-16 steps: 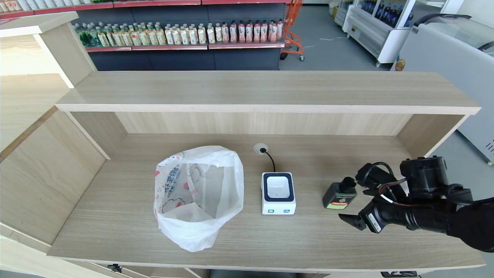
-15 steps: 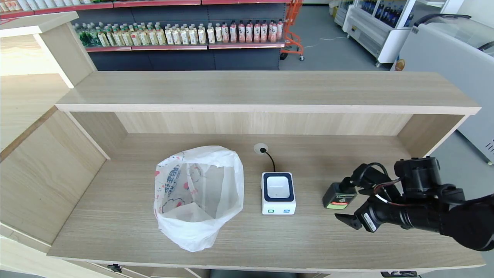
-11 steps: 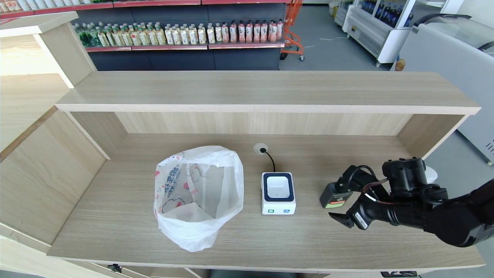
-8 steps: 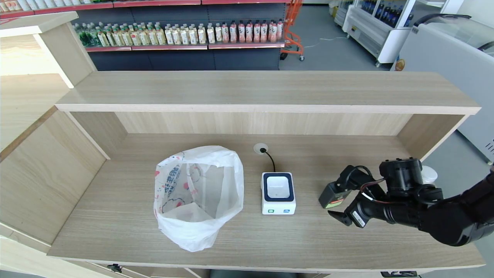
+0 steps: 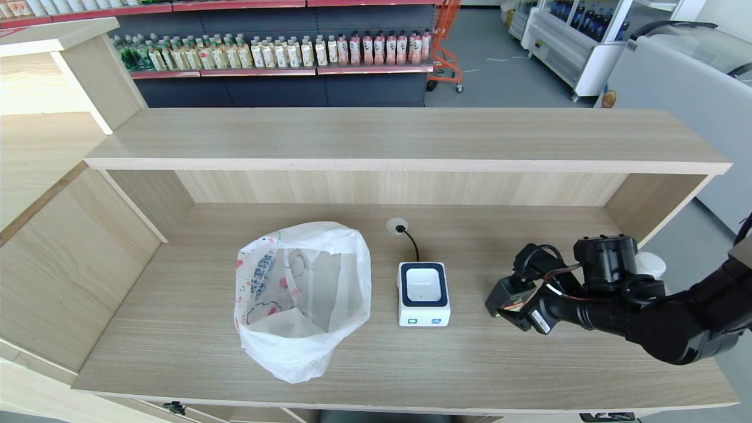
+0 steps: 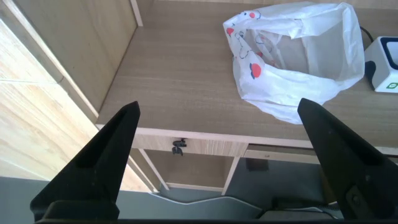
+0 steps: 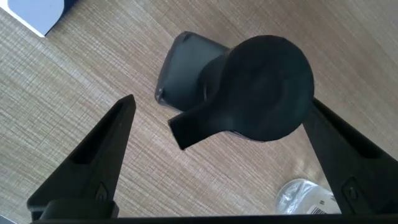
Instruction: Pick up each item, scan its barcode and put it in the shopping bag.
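The right claw (image 5: 513, 302) sits low over the right side of the wooden counter (image 5: 411, 364), released, with its two fingers spread wide. Between them is a small dark bottle (image 5: 499, 294) with a round black cap. In the right wrist view the bottle (image 7: 186, 68) lies in the gap of the claw (image 7: 222, 106), and bare counter shows between the bottle and the left finger (image 7: 93, 168), so nothing is clasped. Whether the bottle stands straight or leans cannot be told.

The bottle is just to the right of the scanner (image 5: 424, 292), a white box with a dark blue frame around its window. A black cable (image 5: 411, 244) runs from the scanner back to a round hole (image 5: 397, 225) in the counter. Left of the scanner, close beside it, the white shopping bag (image 5: 302, 299) stands with its mouth open and red and blue print on its side.

A clear plastic item (image 7: 305, 196) with a barcode label lies on the counter near the bottle, close to the right claw's wrist.

The left claw (image 6: 217, 124) hangs by the near edge of the counter on the bag's side, released as well, with its fingers far apart and nothing between them. Beyond it are the bag (image 6: 298, 56) and a corner of the scanner (image 6: 385, 62).

Behind the counter, a store shelf (image 5: 270, 53) holds a row of drink bottles.
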`<state>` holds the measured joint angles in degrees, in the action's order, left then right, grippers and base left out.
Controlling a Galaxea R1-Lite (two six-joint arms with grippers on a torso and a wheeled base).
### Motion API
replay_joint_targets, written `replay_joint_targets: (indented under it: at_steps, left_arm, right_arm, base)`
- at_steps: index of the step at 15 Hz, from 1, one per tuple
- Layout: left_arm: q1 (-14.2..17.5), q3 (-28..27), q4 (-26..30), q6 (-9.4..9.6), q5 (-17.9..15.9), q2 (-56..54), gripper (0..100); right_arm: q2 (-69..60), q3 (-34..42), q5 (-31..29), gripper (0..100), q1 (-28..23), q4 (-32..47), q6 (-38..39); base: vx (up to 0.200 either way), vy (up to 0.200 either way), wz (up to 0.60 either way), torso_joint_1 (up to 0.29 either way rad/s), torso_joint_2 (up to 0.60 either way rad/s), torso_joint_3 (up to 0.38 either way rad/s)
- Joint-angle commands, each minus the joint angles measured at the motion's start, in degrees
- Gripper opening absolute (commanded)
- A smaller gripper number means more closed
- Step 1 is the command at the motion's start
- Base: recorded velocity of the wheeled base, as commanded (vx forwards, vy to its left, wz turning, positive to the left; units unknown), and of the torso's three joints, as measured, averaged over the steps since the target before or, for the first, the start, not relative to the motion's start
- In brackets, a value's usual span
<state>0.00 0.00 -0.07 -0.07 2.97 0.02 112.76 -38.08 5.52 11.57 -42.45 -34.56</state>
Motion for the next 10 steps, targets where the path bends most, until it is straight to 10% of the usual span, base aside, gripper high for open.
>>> replay_joint_targets:
  at_steps: [1, 10]
  left_arm:
    - [0.00, 0.00, -0.01, -0.01, 0.01, -0.02, 100]
    - [0.00, 0.00, -0.01, -0.01, 0.01, -0.02, 100]
  right_arm:
    - [1.85, -0.94, 0.10, 100, 0.03, -0.18, -0.07]
    - [7.12, -6.83, 5.20, 100, 1.26, -1.32, 0.02]
  base:
    - [0.000, 0.000, 0.00, 0.000, 0.00, 0.000]
    - [0.000, 0.000, 0.00, 0.000, 0.00, 0.000]
